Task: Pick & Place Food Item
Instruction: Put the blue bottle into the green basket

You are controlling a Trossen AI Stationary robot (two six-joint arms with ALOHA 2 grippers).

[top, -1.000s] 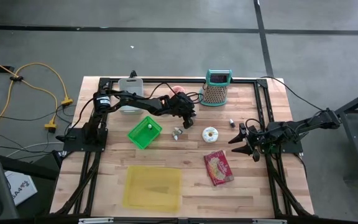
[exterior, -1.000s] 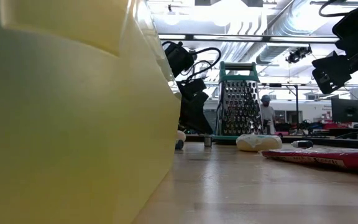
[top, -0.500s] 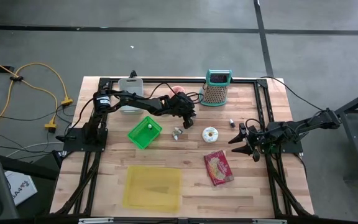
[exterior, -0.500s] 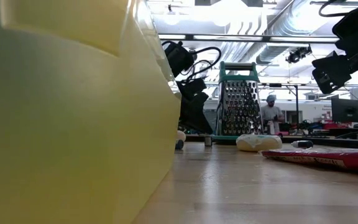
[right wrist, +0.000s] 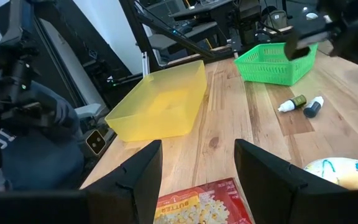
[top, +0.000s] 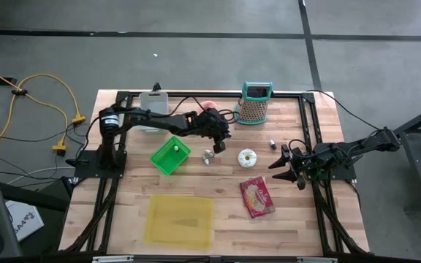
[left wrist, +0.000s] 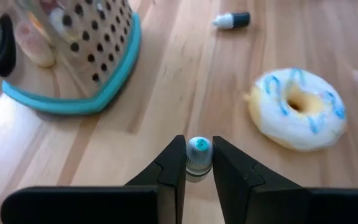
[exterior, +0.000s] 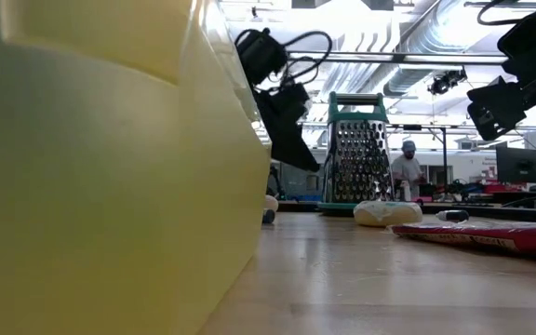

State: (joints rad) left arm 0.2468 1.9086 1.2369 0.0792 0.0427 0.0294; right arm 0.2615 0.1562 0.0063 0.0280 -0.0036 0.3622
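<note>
My left gripper (top: 222, 139) hangs over the table's middle, between the green basket (top: 170, 155) and the metal grater (top: 254, 104). It is shut on a small white bottle with a teal cap (left wrist: 198, 149). A white donut with blue icing (left wrist: 298, 109) lies flat on the wood just beyond it, toward the right. A red popcorn bag (top: 257, 196) lies flat nearer the front. My right gripper (right wrist: 197, 168) waits open at the right edge (top: 287, 164), holding nothing. My left gripper pinches the small bottle between its two fingertips (left wrist: 176, 163), on the sides just under the teal cap (left wrist: 198, 147). The fingers slant down from the table's left. The cap end points back toward the wrist. The fingers hide the bottle's lower end.
Two more small bottles (right wrist: 302, 104) lie on the wood under my left arm, and another (left wrist: 231, 20) lies past the donut. A yellow bin (top: 180, 219) stands at the front left. A white board (top: 152, 109) lies at the back left, and a pink item (top: 209, 106) next to the grater.
My left gripper has risen from close above the table, most of it in the last half second; in the low view its fingers now hang well above the wood. My right arm has kept still.
</note>
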